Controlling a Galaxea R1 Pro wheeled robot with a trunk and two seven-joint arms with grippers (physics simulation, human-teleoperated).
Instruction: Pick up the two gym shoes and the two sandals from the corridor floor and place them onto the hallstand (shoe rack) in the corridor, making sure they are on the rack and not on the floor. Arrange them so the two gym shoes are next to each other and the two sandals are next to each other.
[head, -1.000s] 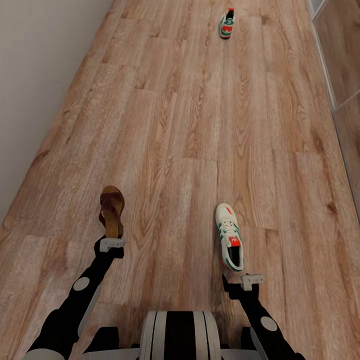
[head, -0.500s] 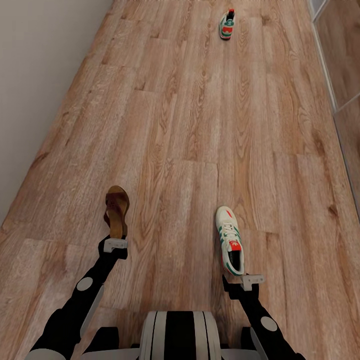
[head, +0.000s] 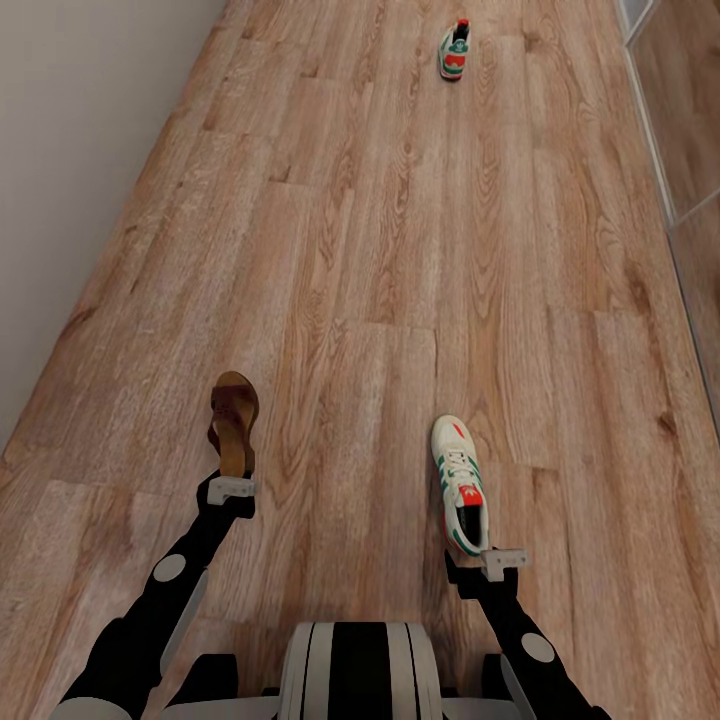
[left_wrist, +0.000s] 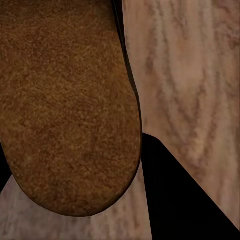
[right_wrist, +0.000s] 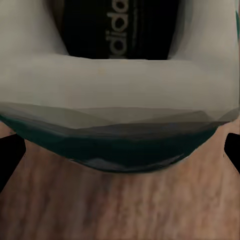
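Wood-grain plank corridor floor stretches ahead of you. Your left gripper pinches the heel end of a dark brown leather sandal, which is held sole down; its suede-like footbed shows close to the left wrist camera. Your right gripper sits at the heel of a white lace-up sneaker with green stripes, whose heel looms close; you cannot tell whether it grips. A second matching sneaker lies well apart, far down the corridor.
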